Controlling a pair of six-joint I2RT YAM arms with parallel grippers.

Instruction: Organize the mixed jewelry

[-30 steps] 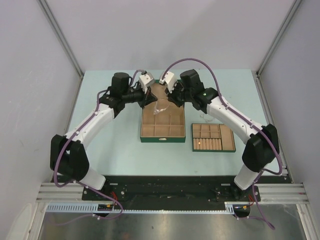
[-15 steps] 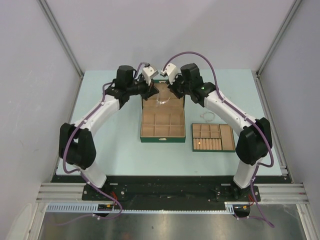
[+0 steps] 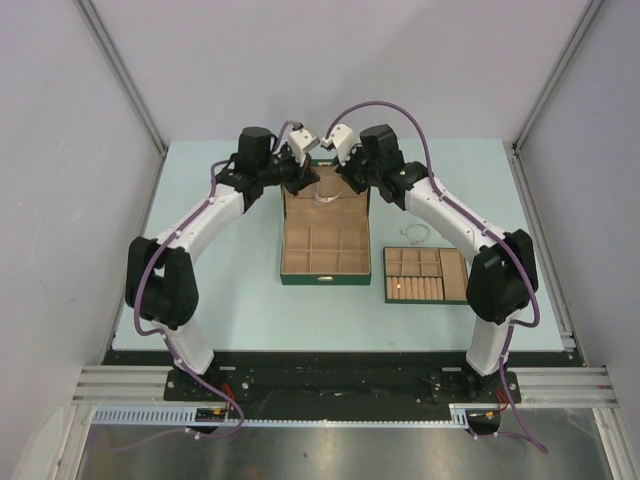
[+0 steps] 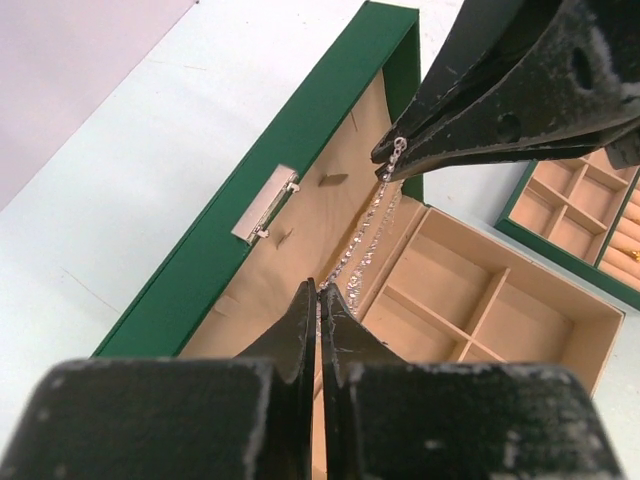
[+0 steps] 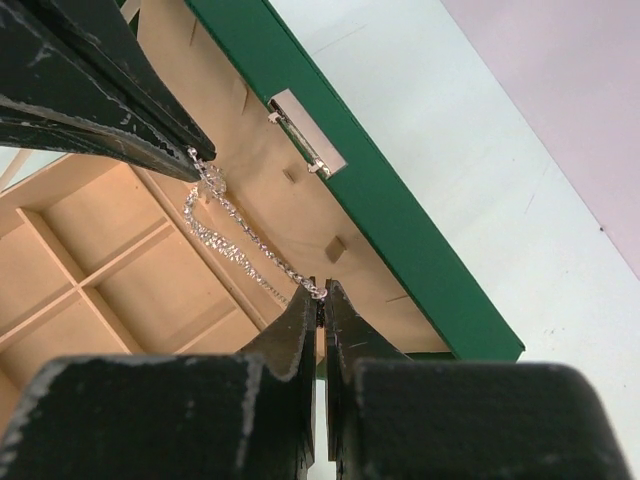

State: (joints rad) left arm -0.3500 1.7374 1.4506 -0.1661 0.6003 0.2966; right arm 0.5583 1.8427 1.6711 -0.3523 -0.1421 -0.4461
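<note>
Drawn back toward the far end of the table since a second ago, with both arms stretched longer and the wrists closer together over the open lid of the green box. Pinching one end of the fine chain necklace in the left gripper, black jaws pressed together on a link. Pinching the other end in the right gripper, likewise squeezed tight. Strung left to right between the two tips, just above the lid's smooth tan lining, sagging in a doubled strand of tiny glittering silvery links. Lying apart on the table, just beyond the flat green tray: a smaller thin silvery loop.
</note>
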